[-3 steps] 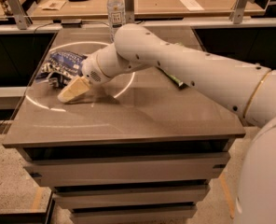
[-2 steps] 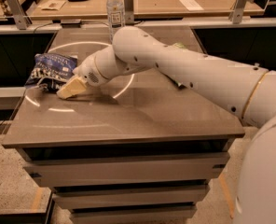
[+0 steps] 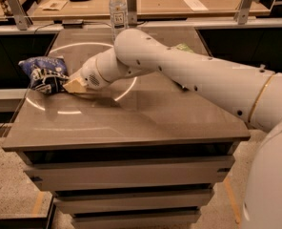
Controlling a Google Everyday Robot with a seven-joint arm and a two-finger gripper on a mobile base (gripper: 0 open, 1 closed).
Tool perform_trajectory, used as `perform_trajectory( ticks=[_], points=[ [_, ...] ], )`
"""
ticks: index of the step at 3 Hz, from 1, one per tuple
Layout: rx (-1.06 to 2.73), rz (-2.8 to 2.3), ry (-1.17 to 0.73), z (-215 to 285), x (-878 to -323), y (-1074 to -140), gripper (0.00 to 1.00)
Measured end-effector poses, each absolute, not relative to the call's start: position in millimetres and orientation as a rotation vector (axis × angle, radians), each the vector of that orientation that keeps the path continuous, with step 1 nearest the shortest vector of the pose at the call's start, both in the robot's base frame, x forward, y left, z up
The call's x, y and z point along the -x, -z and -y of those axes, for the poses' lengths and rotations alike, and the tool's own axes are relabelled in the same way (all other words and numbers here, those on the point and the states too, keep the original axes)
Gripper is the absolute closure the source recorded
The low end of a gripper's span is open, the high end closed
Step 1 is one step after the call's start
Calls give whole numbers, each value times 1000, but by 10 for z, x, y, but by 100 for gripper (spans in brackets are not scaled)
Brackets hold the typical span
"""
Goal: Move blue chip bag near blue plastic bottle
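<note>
At the left edge of the table (image 3: 131,123), the gripper (image 3: 70,85) is pinching the blue chip bag (image 3: 45,74), which is sticking out just left of its fingers. The blue plastic bottle (image 3: 118,11) is standing well behind them and to their right, so the arm is likely needing a lifted, slow swing that ends just short of the bottle.

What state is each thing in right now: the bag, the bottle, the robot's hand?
gripper: low over the table, at the bag's right side.
blue chip bag: crumpled, at the table's left edge, touching the gripper.
blue plastic bottle: upright, capped, far side, apart from the bag.
green chip bag: mostly hidden behind the arm.
</note>
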State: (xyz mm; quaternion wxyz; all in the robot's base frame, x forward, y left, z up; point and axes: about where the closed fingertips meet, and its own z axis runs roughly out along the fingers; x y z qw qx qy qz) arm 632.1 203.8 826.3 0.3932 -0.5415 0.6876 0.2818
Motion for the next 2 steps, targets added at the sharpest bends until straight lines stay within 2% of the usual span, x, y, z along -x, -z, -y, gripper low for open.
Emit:
perform_trajectory(
  ticks=[2],
  points=[
    [1374, -1745, -715, -2037, -6321, -8269, 100]
  ],
)
